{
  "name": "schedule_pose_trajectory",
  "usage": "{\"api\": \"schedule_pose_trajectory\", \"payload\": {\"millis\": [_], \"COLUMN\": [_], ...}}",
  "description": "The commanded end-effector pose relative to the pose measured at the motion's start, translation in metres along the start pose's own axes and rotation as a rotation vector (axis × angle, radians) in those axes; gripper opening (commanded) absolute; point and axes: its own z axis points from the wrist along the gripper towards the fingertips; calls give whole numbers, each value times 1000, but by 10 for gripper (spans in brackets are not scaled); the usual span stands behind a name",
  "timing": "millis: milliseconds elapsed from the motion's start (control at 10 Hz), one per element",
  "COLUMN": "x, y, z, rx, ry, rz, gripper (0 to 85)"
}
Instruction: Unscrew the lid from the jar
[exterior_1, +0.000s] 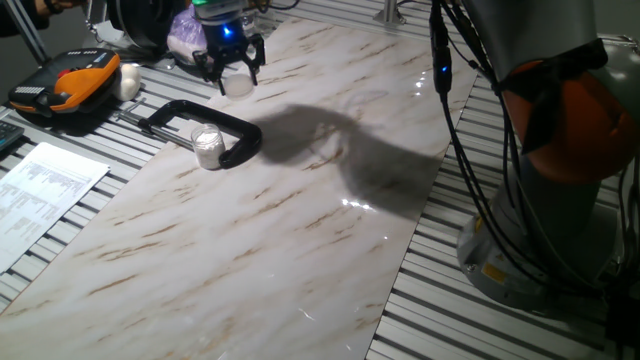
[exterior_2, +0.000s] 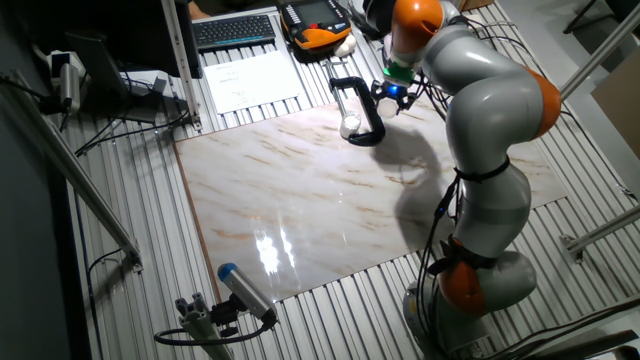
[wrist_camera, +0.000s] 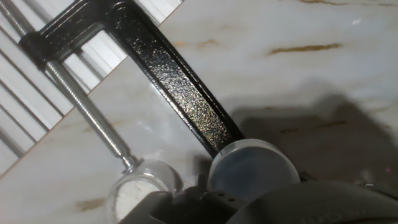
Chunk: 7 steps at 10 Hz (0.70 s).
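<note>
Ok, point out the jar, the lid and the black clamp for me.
jar (exterior_1: 208, 146), one fixed view, on its white side wall, inside the clamp.
lid (wrist_camera: 252, 169), hand view, on its round flat face by the gripper.
black clamp (wrist_camera: 177, 87), hand view, on the middle of its straight bar.

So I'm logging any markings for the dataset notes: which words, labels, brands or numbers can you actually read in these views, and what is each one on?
No text can be read in any view.
Printed sheet beside the marble: rows of print, too small to read.
Keyboard at the far edge: key legends too small.
Orange-and-black device: no legible marking.
Black clamp, jar, lid and tool: no label or number visible.
</note>
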Motion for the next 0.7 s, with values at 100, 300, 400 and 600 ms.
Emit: {"api": "schedule_pose_trajectory", "payload": {"millis": [100, 300, 400, 600], "x": [-2, -4, -5, -7], "y": [-5, -9, -11, -16], "z": [1, 1, 1, 7], "rx": [-1, 8, 8, -1], "ry": [0, -11, -16, -18], "rz": [-175, -229, -241, -273], "gripper": [0, 0, 0, 0]}}
